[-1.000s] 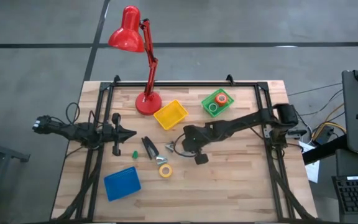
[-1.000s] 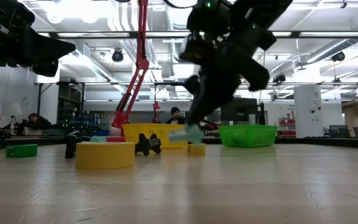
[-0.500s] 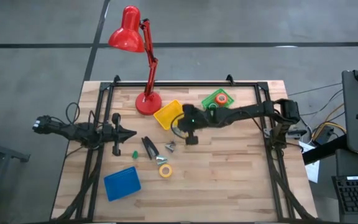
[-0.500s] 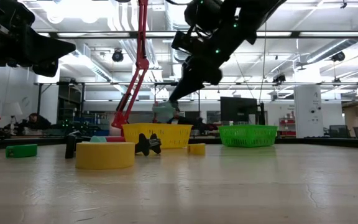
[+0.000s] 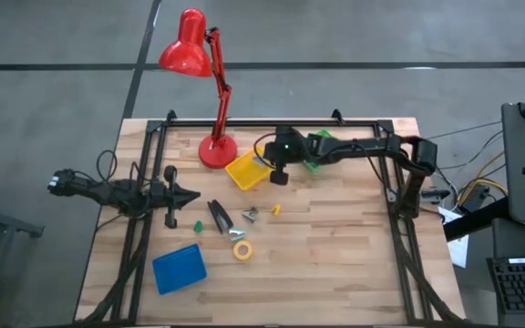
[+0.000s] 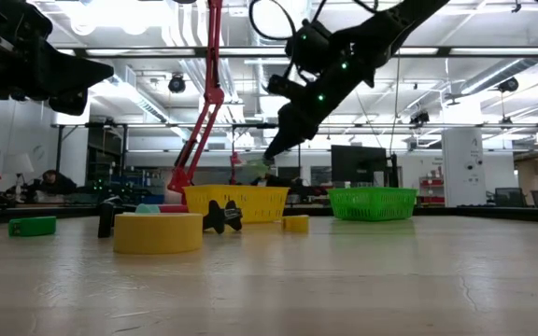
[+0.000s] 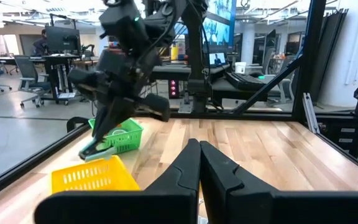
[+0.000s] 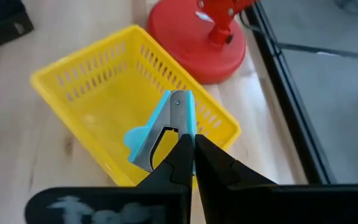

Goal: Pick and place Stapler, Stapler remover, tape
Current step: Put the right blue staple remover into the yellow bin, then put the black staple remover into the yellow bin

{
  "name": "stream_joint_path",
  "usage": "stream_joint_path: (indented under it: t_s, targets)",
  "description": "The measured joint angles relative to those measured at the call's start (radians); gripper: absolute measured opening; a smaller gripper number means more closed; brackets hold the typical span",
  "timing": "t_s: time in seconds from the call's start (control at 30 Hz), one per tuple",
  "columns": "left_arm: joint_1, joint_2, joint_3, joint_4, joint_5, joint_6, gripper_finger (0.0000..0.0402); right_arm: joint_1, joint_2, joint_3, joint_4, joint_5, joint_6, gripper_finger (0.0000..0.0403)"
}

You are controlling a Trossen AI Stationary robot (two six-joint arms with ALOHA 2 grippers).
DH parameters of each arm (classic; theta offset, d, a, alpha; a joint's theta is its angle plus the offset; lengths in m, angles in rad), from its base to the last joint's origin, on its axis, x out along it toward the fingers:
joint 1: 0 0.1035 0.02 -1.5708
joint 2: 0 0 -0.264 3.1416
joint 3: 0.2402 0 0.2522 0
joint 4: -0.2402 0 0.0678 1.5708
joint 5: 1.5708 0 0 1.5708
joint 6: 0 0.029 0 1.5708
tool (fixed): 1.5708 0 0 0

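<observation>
My right gripper (image 8: 192, 144) is shut on a light-blue stapler remover (image 8: 164, 127) above the yellow basket (image 5: 249, 170), also seen in the low view with the right gripper (image 6: 274, 154) and the stapler remover (image 6: 250, 161). The black stapler (image 5: 218, 216) lies flat on the table's near-left part. A yellow tape roll (image 5: 242, 249) lies flat near it, with a small green piece (image 5: 198, 225) to its left. The green basket (image 5: 323, 142) is partly hidden by the right arm. My left gripper (image 7: 199, 152) waits shut at the table's left side. My right gripper pinches the stapler remover between its two fingers at the edge of its blue body (image 8: 186, 122). The fingers slant down from the table's right. The remover sticks out past the fingertips, lifted clear over the yellow basket's open top (image 8: 104, 106).
A red lamp's base (image 5: 217, 150) stands just left of the yellow basket, its arm rising over the far edge. A blue tray (image 5: 179, 267) sits at the near left. A small grey item (image 5: 250, 215) and a small yellow piece (image 5: 276, 210) lie mid-table. Black frame rails border the table.
My right gripper has risen from just above the table's middle and swung toward the far edge, carrying the stapler remover up and over to the yellow basket. The remover, low beside the small grey item a second ago, now hangs above the basket. The left arm has kept still.
</observation>
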Motion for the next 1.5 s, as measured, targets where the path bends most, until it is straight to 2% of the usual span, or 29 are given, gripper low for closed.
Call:
stream_joint_path:
  t_s: [0.27, 0.63, 0.97, 1.1, 1.33, 1.5]
  targets:
    - [0.000, 0.000, 0.000, 0.000, 0.000, 0.000, 0.0007, -0.021, 0.047, 0.000, 0.018, -0.004, -0.004, 0.0008]
    - [0.000, 0.000, 0.000, 0.000, 0.000, 0.000, 0.0007, -0.021, 0.051, 0.000, 0.026, -0.009, 0.013, 0.0011]
    - [0.000, 0.000, 0.000, 0.000, 0.000, 0.000, 0.0007, -0.015, 0.050, 0.000, 0.028, -0.027, 0.056, 0.0085]
    - [0.000, 0.000, 0.000, 0.000, 0.000, 0.000, 0.0007, 0.021, 0.036, 0.000, 0.029, -0.104, 0.081, 0.0106]
    - [0.000, 0.000, 0.000, 0.000, 0.000, 0.000, 0.0007, 0.146, 0.033, -0.001, 0.027, -0.114, 0.118, 0.0116]
    - [0.000, 0.000, 0.000, 0.000, 0.000, 0.000, 0.0007, 0.222, 0.034, -0.001, 0.028, -0.115, 0.176, 0.0109]
